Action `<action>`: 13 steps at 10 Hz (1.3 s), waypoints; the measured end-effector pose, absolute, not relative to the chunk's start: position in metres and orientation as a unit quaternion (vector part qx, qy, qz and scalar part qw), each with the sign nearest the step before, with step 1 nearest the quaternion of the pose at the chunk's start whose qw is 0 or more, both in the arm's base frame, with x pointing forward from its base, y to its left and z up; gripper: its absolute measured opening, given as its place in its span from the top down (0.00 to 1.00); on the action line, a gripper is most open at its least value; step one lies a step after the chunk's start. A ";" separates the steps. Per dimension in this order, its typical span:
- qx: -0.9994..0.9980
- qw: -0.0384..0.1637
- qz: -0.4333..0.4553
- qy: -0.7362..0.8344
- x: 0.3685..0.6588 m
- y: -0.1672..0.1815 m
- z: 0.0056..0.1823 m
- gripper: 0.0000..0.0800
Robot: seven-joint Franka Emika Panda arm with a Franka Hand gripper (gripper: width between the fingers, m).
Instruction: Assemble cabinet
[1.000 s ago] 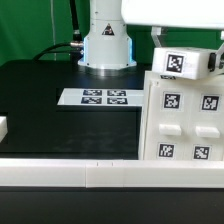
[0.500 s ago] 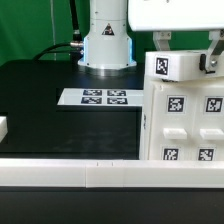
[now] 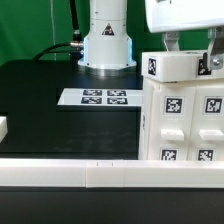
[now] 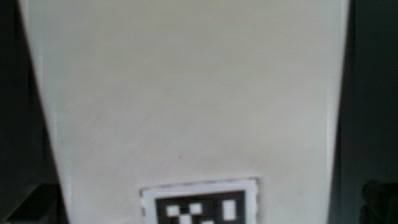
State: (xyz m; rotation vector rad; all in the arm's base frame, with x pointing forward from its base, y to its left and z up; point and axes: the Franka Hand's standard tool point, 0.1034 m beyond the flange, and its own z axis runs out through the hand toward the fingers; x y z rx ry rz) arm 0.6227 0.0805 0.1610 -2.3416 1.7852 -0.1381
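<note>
The gripper point(image 3: 188, 50) has its two fingers point(image 3: 172, 45) pointing down, and they are open around a small white block point(image 3: 185, 66); one finger shows at each end of the block; the block lies flat and long, running across from the exterior view's left to its right. Right under the block is the cabinet point(image 3: 180, 120), a big white box with black and white tags on its front; the block sits right on the cabinet's top edge. So the cabinet is straight below the fingers, and the next move likely goes up, leaving the block on it. In the wrist view the block point(image 4: 187, 100) fills almost the whole picture, a tag showing at one end. Beside the cabinet, toward the exterior view's left, the marker board point(image 3: 98, 97) lies flat on the black table point(image 3: 40, 100); behind the board stands the robot's white base point(image 3: 106, 45).
</note>
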 end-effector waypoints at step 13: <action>-0.988 0.066 -0.085 0.110 0.632 0.083 0.181 0.00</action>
